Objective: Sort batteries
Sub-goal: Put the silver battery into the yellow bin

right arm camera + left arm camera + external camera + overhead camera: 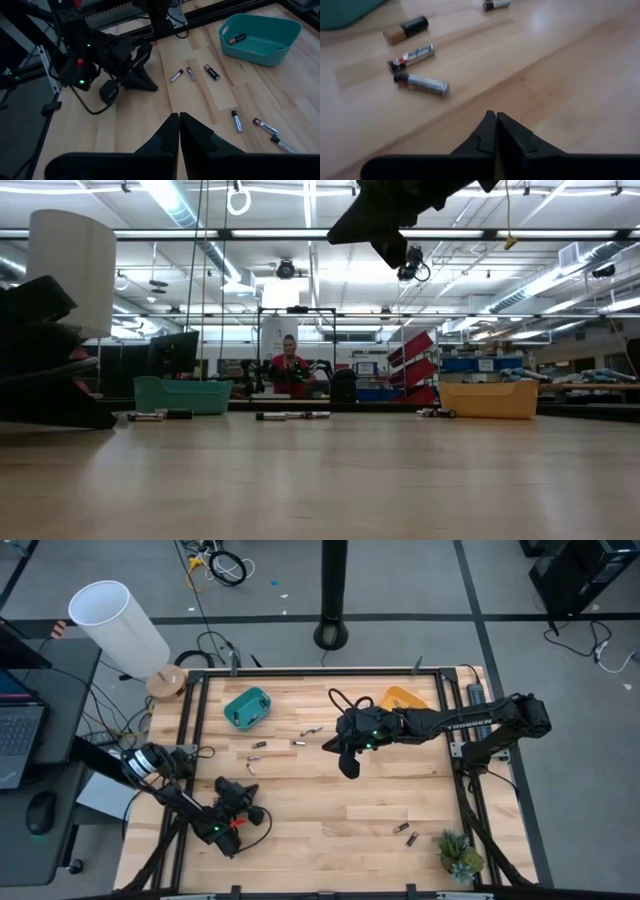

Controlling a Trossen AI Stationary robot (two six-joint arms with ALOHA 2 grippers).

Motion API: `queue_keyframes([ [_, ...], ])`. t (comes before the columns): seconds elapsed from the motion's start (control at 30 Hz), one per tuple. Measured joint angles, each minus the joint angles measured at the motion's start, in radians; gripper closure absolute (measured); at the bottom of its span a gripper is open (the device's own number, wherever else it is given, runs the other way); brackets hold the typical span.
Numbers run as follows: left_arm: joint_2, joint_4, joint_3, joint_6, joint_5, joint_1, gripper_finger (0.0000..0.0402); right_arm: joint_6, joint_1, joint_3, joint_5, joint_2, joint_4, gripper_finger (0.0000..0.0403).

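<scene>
Pale wood table (330,820) strewn with batteries (280,745) just beside the teal bin (247,706), right gripper (348,768) pinched empty above them, left gripper (252,812) likewise closed nearby; risk of rolling cylinders away if nudged.

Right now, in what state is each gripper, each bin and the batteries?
Left gripper: shut, empty, low over the wooden table.
Right gripper: shut, empty, raised above the table.
Teal plastic bin: upright, batteries inside.
Orange plastic bin: upright, contents hidden.
Small cylindrical batteries: lying loose on the table, unsorted.
</scene>
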Motion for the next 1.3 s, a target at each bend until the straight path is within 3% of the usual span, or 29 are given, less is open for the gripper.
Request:
queue_keyframes([
  [0.4,-0.311,-0.23,0.039,-0.003,-0.017,0.043,0.0371,-0.055,-0.045,0.001,-0.001,0.062,0.02,0.0377],
  [0.57,-0.42,-0.283,0.039,-0.004,-0.02,0.112,0.0371,-0.166,-0.11,0.001,-0.073,0.177,0.108,0.0343],
  [0.9,-0.442,-0.094,0.038,-0.006,-0.008,0.249,0.0371,-0.361,-0.225,0.0,-0.118,0.399,0.28,0.0217],
  [1.07,-0.46,-0.072,0.056,-0.007,0.066,0.28,0.0371,-0.411,-0.275,-0.001,-0.221,0.456,0.345,0.0211],
  [1.3,-0.477,-0.102,0.111,0.011,0.051,0.281,0.0371,-0.479,-0.309,-0.002,-0.258,0.511,0.395,0.0229],
])
